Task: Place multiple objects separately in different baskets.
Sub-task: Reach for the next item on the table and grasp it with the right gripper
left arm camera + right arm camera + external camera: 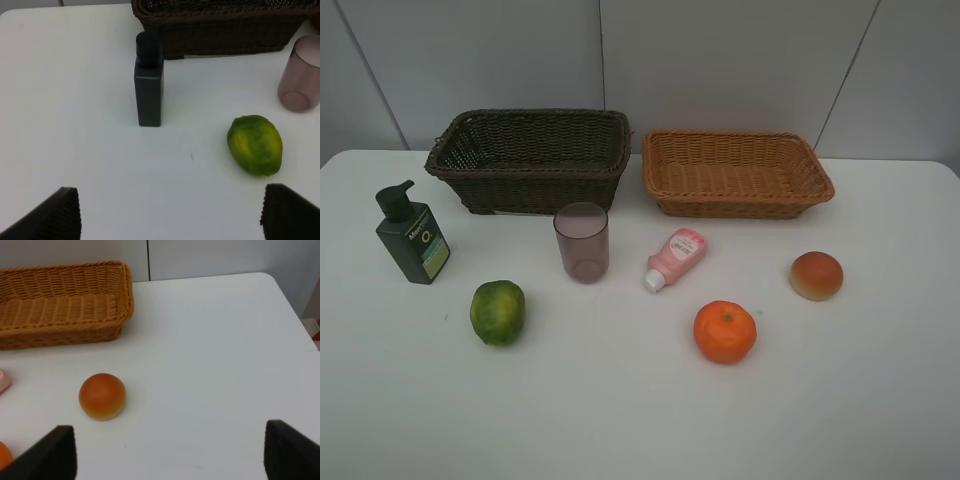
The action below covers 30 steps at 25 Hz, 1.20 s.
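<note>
White desk (620, 430) against pale wall panels, and all six objects lie outside the baskets, so sorting has not begun. Your left hand (172, 212) is released, fingers spread with nothing between them. The green citrus (255, 145) lies just ahead of it toward its inner finger. The dark green pump bottle (148, 90) stands farther ahead, with the mauve cup (300, 75) and dark basket (225, 30) beyond. Your right hand (170, 450) is likewise released and empty. The peach (102, 396) sits ahead of it and the tan basket (60, 305) farther on, with the orange (725, 331) and pink tube (676, 257) off to its inner side.

Watch the round fruit: I judge an off-centre squeeze would send one rolling. The upright bottle and the empty cup would probably tip if a finger clips them on approach. The tube lies flat, so fingers may scrape the desk. The bottle's label carries white lettering and the tube pink print, both too small to read.
</note>
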### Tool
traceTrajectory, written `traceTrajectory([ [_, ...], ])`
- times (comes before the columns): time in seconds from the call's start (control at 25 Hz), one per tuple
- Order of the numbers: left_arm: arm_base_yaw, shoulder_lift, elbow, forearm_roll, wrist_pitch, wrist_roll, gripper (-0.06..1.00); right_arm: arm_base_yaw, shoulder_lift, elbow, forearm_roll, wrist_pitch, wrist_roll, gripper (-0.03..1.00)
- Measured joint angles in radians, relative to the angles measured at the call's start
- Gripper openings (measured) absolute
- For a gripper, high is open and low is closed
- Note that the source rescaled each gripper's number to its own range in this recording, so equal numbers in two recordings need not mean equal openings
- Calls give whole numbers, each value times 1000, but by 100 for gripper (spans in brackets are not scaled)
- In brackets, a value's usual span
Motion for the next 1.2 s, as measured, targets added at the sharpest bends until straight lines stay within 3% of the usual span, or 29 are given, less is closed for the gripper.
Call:
traceTrajectory([
  [0.56,0,0,0,0,0,0,94,0,69,-30,1,-7,4,57],
  [0.68,0,0,0,0,0,0,94,10,168,-82,0,-29,16,57],
  [0.92,0,0,0,0,0,0,94,117,461,-163,-35,-49,28,57],
  [1.08,0,0,0,0,0,0,94,122,681,-205,-56,-100,28,59],
  [1.2,0,0,0,0,0,0,94,122,855,-237,-41,-140,28,73],
])
